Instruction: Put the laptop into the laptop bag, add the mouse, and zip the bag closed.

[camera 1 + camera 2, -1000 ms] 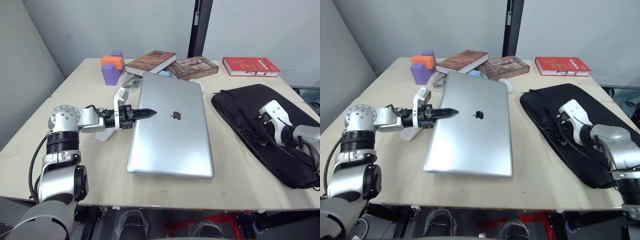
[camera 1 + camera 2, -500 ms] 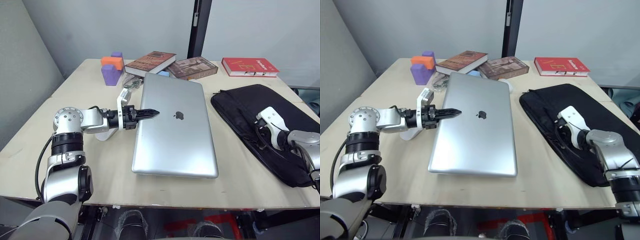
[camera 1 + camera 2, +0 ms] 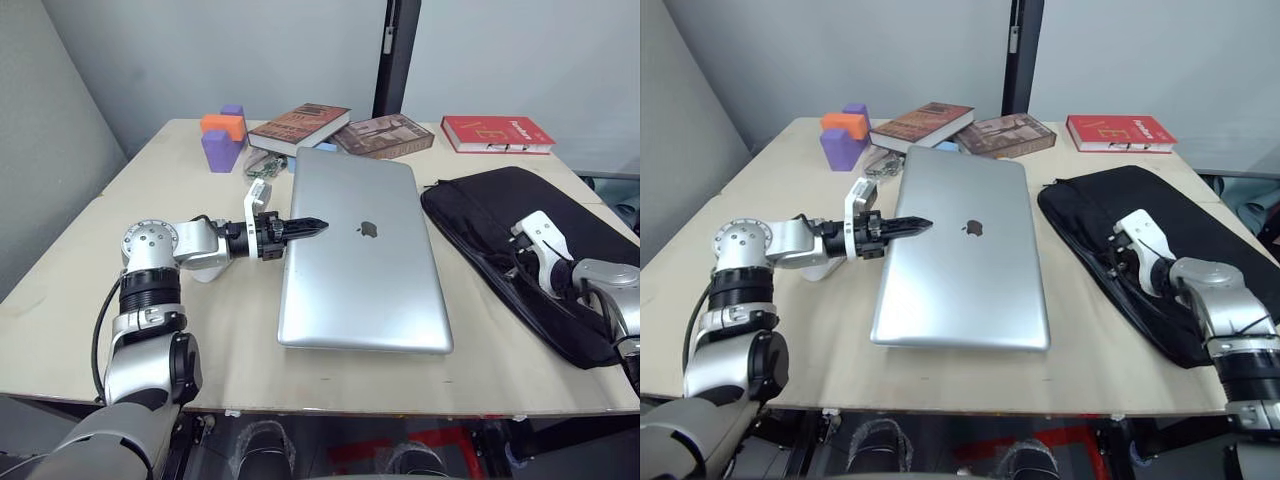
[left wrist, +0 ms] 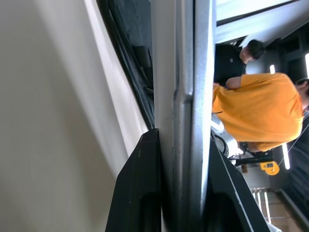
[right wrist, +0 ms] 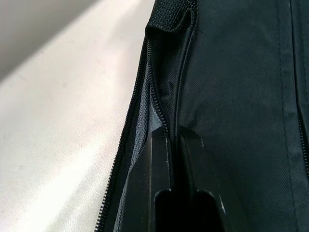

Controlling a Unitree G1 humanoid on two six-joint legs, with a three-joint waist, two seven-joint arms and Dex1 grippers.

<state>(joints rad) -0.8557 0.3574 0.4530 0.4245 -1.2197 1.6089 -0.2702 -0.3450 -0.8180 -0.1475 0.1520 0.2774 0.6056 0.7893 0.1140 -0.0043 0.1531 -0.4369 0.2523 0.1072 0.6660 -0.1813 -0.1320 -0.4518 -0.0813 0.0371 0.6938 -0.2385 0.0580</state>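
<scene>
A: where's the laptop (image 3: 365,250)?

B: held up off the table (image 3: 150,180), lid shut, just left of the laptop bag (image 3: 520,255). Left gripper (image 3: 305,227) is clamped on its left edge.

A: and the right gripper (image 5: 175,140)?

B: pinched on the upper flap of the bag at its open zip, near the laptop side.

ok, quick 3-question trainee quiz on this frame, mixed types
1. True or false: the laptop is inside the bag.
2. What does the left claw grip?
A) a book
B) the laptop's edge
C) the purple block
3. Fill in: the right claw pinches the bag's fabric next to its ____.

Key: 1 false; 2 B; 3 zip
</scene>
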